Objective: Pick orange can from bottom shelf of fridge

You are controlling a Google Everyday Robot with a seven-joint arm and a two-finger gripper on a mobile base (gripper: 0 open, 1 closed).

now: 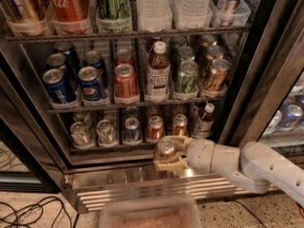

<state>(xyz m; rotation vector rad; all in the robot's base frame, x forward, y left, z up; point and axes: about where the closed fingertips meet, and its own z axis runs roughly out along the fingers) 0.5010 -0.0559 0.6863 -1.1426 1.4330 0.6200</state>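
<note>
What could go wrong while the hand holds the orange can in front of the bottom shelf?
1. The hand is shut on the orange can just outside the bottom shelf, above the base grille; a weak grip might drop the can onto it.
2. The small bottle stands close behind the arm; a sideways swing could knock it over.
3. The door frame is near the arm, so pulling back carelessly may strike it.
</note>
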